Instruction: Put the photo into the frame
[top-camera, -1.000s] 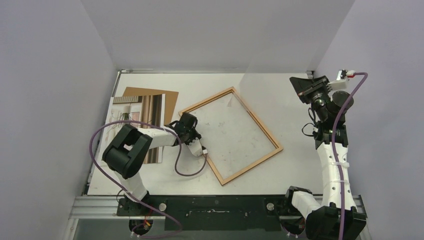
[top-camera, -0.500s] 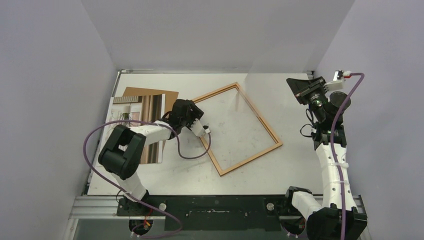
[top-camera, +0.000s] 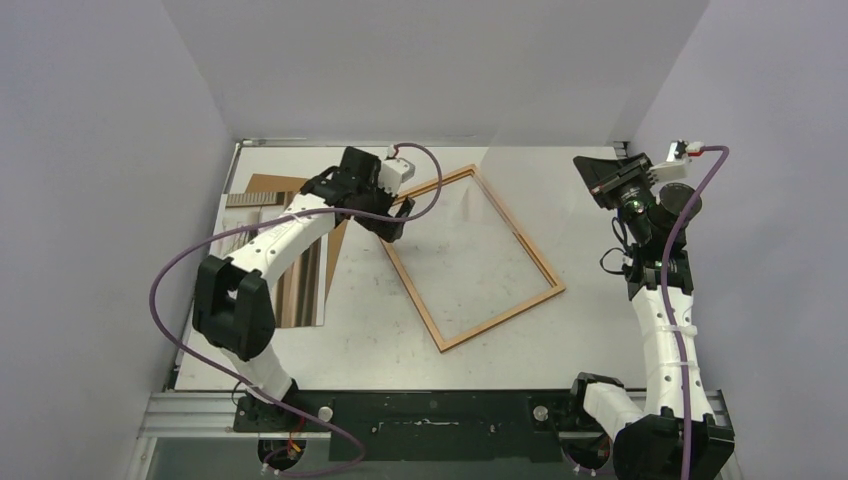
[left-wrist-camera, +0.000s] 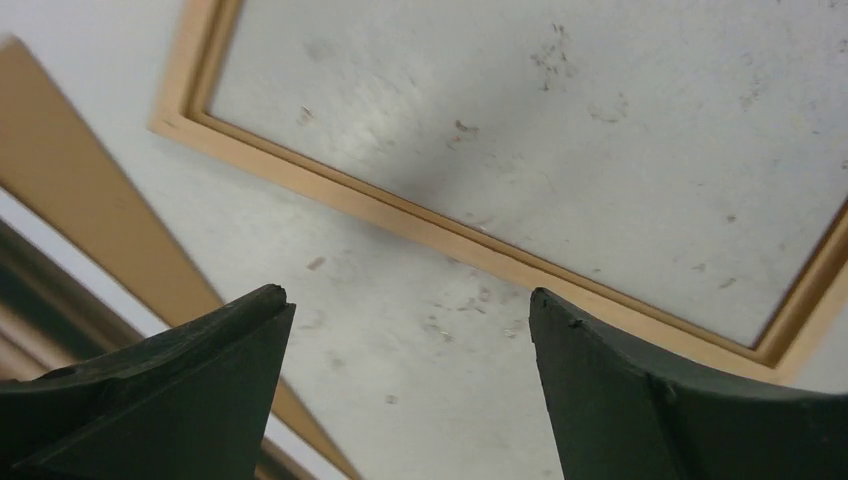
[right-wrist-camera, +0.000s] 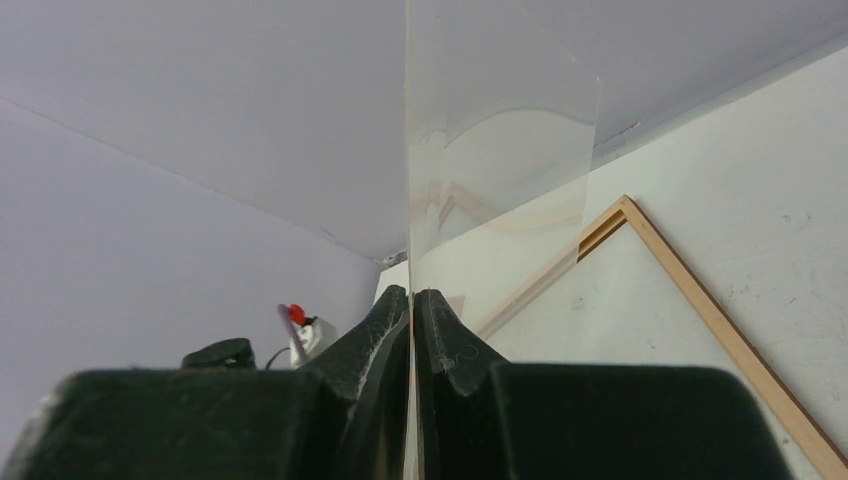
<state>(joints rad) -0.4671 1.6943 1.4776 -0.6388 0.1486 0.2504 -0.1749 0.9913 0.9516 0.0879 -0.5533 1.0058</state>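
**Clerk:** Item one, far left. What is lying there?

**Checker:** The photo (top-camera: 300, 285) is lying face up on the counter (top-camera: 350, 330), well apart from the frame and partly under the left arm. It is showing beige, pink and brown vertical stripes, with thin plant stems at its pale edge. A plain brown backing board (top-camera: 262, 184) is sticking out from under its far end.

**Clerk:** Item two, the left claw (left-wrist-camera: 408, 295)?

**Checker:** It is hanging released, with its jaws standing wide and nothing between them. It is hovering over bare counter just beside the frame's near-left rail.

**Clerk:** Item three, the frame (top-camera: 502, 321)?

**Checker:** It is a narrow light-wood border, sitting flat and slanted at mid-counter. The marked counter surface is showing through its opening.

**Clerk:** Item four, far right?

**Checker:** The right claw (right-wrist-camera: 412, 295) is raised near the back corner and clenching a thin clear sheet (right-wrist-camera: 500, 150), which is standing upright.

**Clerk:** How are you judging the step in hand?

**Checker:** I am reading it as shifting the frame into place, since the photo is not yet in the frame. I am recommending these points for fetching the print next:
- Swing the open claw left to a free edge of the photo.
- Come down low, because the paper is lying flat and thin.
- Pinch only the margin, so the print is not creasing.
- Turn the print to match the frame's slant before lowering it.
- Hold the clear sheet high, out of the way.
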